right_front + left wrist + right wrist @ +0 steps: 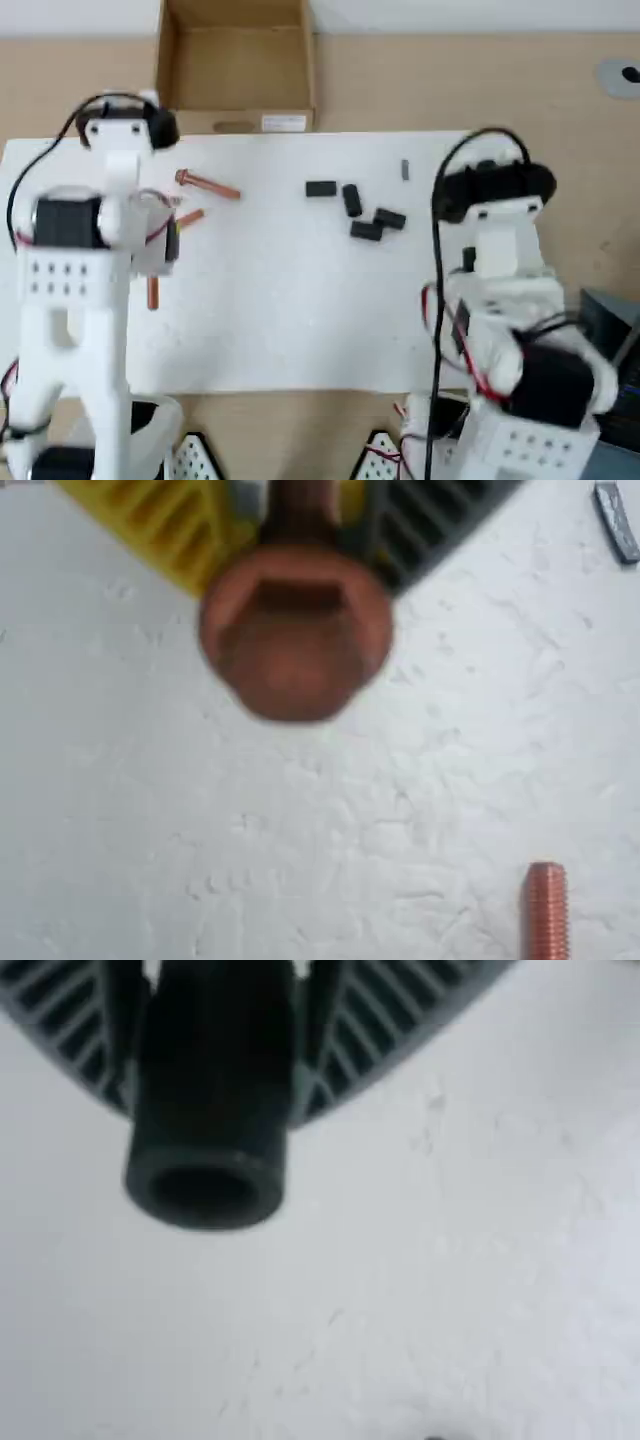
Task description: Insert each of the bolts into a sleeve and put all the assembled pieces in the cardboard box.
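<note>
A copper-coloured metal bolt with a flanged hex head [295,630] sits closest to the left wrist camera, head toward the lens. Its shank is clamped between the yellow and dark fingers of the left gripper [300,505]. Near it on the white textured sheet [150,830] lies the threaded end of a second copper bolt [546,910]. The right gripper [215,995] is clenched on a black tubular sleeve [210,1110], open bore facing the lens, over the same sheet. From above, four loose black sleeves [351,200] lie clustered mid-sheet between the two arms, with a small grey piece [405,170] just beyond them. Long copper bolts lie loose beside the left arm [80,250]. The open brown cardboard box [170,70] stands on the wooden tabletop [450,80] at the sheet's far edge.
</note>
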Controlling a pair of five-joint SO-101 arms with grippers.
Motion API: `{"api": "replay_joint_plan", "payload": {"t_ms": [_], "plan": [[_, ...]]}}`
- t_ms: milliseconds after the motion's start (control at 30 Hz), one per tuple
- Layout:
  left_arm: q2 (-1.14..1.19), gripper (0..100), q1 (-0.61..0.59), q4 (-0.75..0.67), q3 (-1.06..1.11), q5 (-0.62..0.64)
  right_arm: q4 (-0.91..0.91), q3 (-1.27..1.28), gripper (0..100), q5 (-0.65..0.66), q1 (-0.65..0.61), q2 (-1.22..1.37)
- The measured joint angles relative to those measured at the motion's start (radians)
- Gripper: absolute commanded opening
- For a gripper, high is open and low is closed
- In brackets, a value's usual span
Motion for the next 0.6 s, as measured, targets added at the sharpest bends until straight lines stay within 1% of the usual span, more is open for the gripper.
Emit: {"api": "replay_joint_plan", "payload": {"t_ms": [133,267,400,600], "plan": [[-0.178,0,0.000,-0.106,0.192,0.000,-0.086,0.184,1.0,0.000,-0.006,-0.132],[-0.374,0,0.000,-0.261,0.407,0.005,-0.209,0.379,0.9,0.000,-0.034,-0.273],[-0.575,0,0.000,-0.417,0.614,0.089,-0.330,0.559,0.9,-0.025,-0.080,-0.419],[-0.816,0,0.000,-0.574,0.853,0.224,-0.448,0.775,0.9,-0.101,-0.184,-0.571]]}}
